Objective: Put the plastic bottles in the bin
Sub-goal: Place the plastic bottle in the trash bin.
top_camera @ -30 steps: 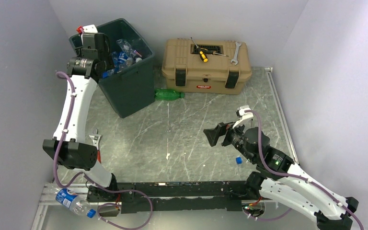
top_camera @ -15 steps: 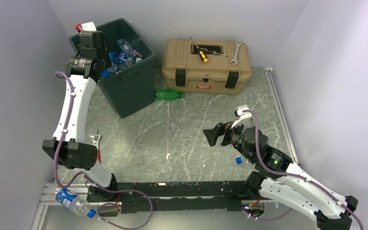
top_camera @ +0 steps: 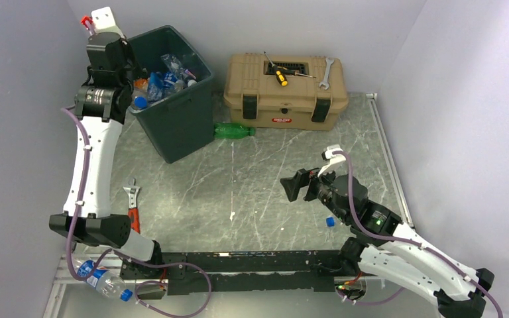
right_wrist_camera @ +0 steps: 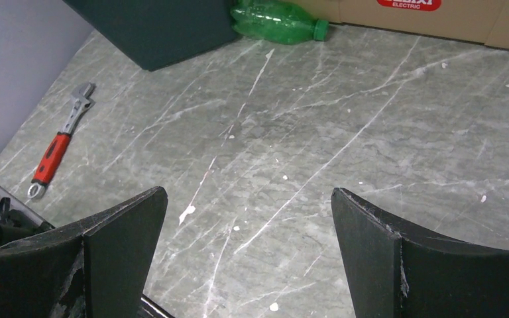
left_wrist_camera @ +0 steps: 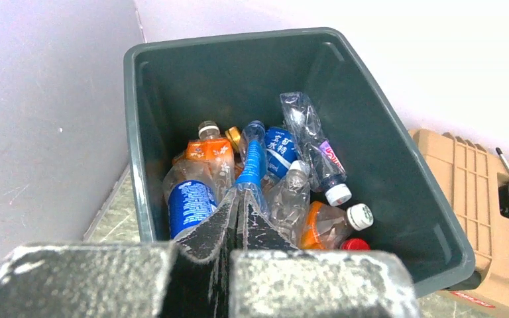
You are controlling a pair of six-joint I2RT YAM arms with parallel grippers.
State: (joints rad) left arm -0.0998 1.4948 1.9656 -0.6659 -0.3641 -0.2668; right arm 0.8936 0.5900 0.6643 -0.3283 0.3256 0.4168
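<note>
The dark green bin (top_camera: pixel 175 126) stands at the back left, and several plastic bottles (left_wrist_camera: pixel 285 192) lie heaped inside it, clear, orange and blue-labelled. My left gripper (left_wrist_camera: pixel 238 199) hovers above the bin's near-left rim (left_wrist_camera: pixel 131 139), shut with nothing between its fingers. From above, this gripper (top_camera: pixel 127 76) sits at the bin's left edge. A green bottle (top_camera: pixel 233 130) lies on the table between bin and toolbox, also at the top of the right wrist view (right_wrist_camera: pixel 278 13). My right gripper (top_camera: pixel 295 185) hangs wide open over bare table (right_wrist_camera: pixel 248 192), empty. A blue-labelled bottle (top_camera: pixel 103 278) lies beside the left arm's base.
A tan toolbox (top_camera: pixel 285 93) stands at the back with a yellow-handled screwdriver (top_camera: pixel 280 74) and a silver wrench (top_camera: pixel 325 73) on its lid. An orange-handled wrench (top_camera: pixel 132 205) lies at the left (right_wrist_camera: pixel 56 152). A small blue cap (top_camera: pixel 329 222) rests near the right arm.
The left arm has lifted at the bin's left edge, and its jaws have closed. The right arm has barely moved.
</note>
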